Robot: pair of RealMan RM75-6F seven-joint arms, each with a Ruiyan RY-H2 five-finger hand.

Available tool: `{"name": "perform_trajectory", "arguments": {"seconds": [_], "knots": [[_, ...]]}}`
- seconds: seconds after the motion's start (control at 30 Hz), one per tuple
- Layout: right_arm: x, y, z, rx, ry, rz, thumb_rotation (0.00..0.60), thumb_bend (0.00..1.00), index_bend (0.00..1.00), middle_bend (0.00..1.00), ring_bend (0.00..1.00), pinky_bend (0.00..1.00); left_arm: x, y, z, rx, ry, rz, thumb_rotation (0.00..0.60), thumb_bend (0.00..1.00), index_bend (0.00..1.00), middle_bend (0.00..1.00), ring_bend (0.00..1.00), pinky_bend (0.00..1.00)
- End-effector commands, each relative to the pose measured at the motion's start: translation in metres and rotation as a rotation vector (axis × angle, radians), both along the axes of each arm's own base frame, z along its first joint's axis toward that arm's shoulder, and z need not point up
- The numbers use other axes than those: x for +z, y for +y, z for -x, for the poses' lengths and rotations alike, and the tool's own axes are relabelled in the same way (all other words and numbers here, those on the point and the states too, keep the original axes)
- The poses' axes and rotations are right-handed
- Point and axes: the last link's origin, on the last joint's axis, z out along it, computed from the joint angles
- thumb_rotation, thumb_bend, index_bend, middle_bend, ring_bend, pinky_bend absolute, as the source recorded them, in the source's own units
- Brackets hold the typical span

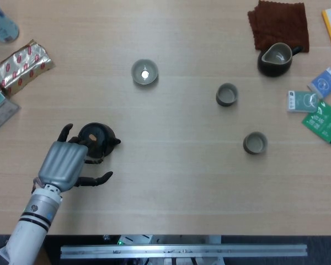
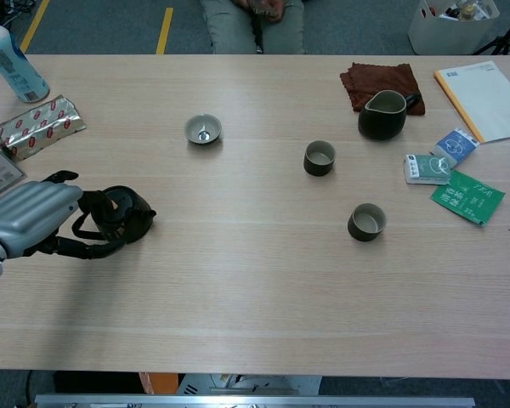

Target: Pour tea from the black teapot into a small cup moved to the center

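The black teapot (image 1: 97, 139) stands on the table at the left, lid on, spout pointing right; the chest view shows it too (image 2: 127, 214). My left hand (image 1: 63, 163) sits just left of it and nearer the front, fingers curled against its handle side, thumb spread away toward the front. In the chest view the left hand (image 2: 30, 219) covers the pot's left edge. Two small dark cups (image 1: 227, 94) (image 1: 255, 143) stand right of centre. A pale shallow cup (image 1: 144, 72) sits further back. My right hand is out of both views.
A dark pitcher (image 1: 275, 59) stands by a brown cloth (image 1: 279, 23) at the back right. Tea packets (image 1: 323, 116) and a yellow notebook (image 2: 484, 98) lie at the right edge. A foil packet (image 1: 22, 63) and a bottle (image 2: 13, 64) are at the back left.
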Motion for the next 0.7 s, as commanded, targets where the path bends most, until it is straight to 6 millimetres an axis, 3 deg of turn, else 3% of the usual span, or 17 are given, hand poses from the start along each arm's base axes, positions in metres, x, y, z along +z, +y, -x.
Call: {"name": "perform_trajectory", "arguments": {"seconds": [0.03,0.7], "knots": [[0.0004,0.0003,0.0006,-0.001,-0.001,0.001,0.600,0.12,0.34,0.32,0.20,0.23,-0.0019,-0.0004,0.0002,0.004,0.002,0.005,0.192,0.17,0.34,0.39,0.31,0.00],[-0.0002,0.0007,0.0034,-0.008,0.000,-0.004,0.600,0.12,0.34,0.32,0.20,0.23,-0.0084,-0.0009,0.0039,0.019,0.010,0.017,0.190,0.17,0.34,0.39,0.31,0.00]]}}
